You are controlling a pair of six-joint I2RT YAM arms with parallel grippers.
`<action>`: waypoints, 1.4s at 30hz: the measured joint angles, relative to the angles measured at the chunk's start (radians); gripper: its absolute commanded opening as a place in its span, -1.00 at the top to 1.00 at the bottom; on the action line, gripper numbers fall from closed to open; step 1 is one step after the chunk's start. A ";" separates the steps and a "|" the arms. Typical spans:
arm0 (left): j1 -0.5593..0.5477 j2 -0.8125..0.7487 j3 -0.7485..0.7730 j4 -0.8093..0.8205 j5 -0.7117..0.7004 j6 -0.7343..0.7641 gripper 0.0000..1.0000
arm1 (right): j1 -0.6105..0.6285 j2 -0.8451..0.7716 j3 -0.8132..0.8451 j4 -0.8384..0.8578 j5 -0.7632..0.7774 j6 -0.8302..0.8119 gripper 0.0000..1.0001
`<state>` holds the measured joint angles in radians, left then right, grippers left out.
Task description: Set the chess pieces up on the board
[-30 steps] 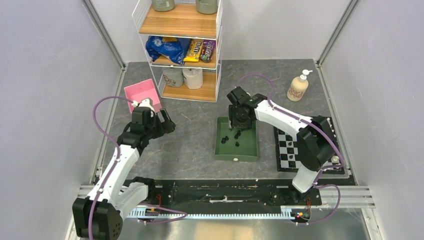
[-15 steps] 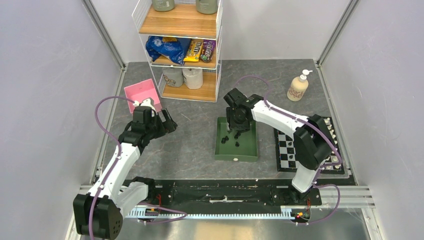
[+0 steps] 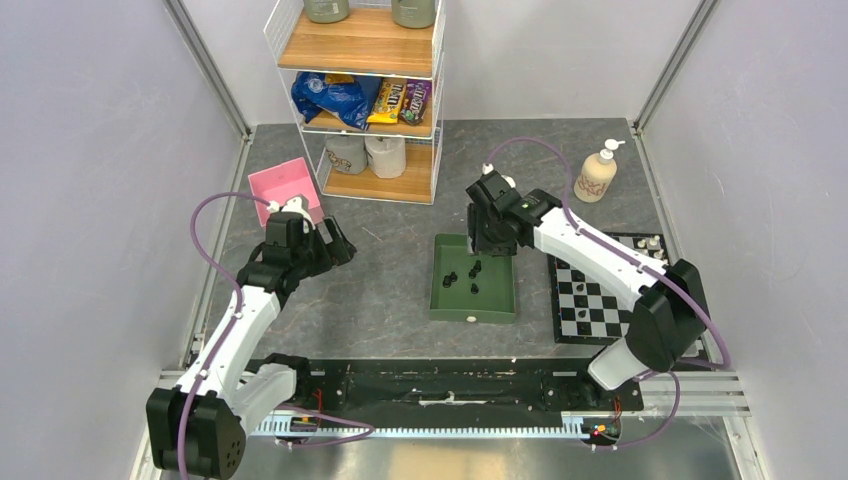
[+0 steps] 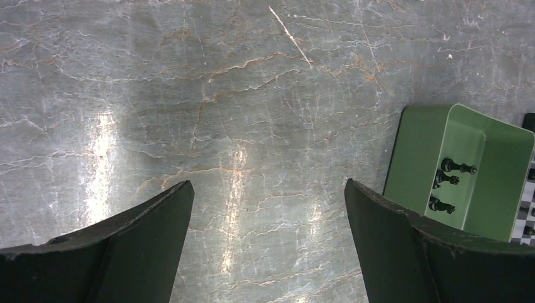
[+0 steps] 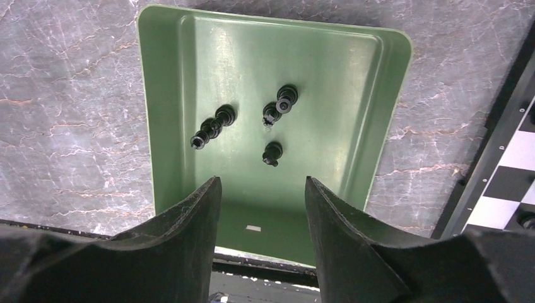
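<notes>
The green tray holds several small black chess pieces; in the right wrist view they lie scattered on its floor. My right gripper hovers over the tray's far end, open and empty. The checkered board lies right of the tray, with small white pieces at its far edge; its corner shows at the right. My left gripper is open over bare table, well left of the tray.
A wire shelf rack with snacks and rolls stands at the back. A pink box sits behind the left gripper. A cream soap pump bottle stands at the back right. Walls close in both sides.
The right arm's elbow has swung right and its gripper has risen a little over the tray, uncovering more of the board. It holds nothing. The left arm has barely moved.
</notes>
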<state>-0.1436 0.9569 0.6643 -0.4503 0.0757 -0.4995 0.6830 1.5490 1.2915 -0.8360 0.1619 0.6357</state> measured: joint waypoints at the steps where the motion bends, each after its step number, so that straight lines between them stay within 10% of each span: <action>1: 0.000 0.000 0.000 0.003 0.005 -0.001 -0.93 | -0.001 -0.001 0.002 -0.001 -0.005 0.000 -0.15; 42: 0.000 -0.029 0.000 0.007 0.004 0.000 -0.92 | 0.140 0.359 0.140 0.054 -0.070 0.079 0.19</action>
<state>-0.1436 0.9283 0.6640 -0.4435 0.0799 -0.4999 0.8230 1.9076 1.4319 -0.7822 0.0921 0.7151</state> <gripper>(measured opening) 0.963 0.420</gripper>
